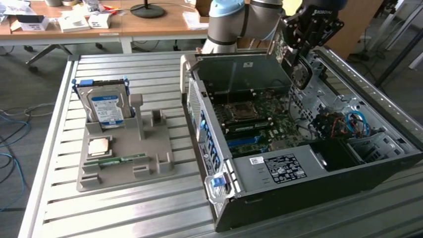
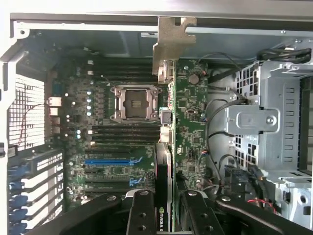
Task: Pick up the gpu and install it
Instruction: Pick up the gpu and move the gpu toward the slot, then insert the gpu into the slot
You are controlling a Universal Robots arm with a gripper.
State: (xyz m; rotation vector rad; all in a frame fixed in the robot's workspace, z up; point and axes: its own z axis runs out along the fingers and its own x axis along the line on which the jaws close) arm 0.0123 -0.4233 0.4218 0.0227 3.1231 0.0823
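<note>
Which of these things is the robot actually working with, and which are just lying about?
In the job:
gripper
gpu, held in it
open case
motherboard

Lying about:
hard drive
memory stick
chip
grey holder
desk

I see a ribbed bare-metal table (image 1: 132, 210), a matt grey plastic tray (image 1: 116, 179), a smooth wooden desk (image 1: 152, 27), and a dull metal bracket (image 2: 172, 44) on the gpu (image 2: 164, 166).
</note>
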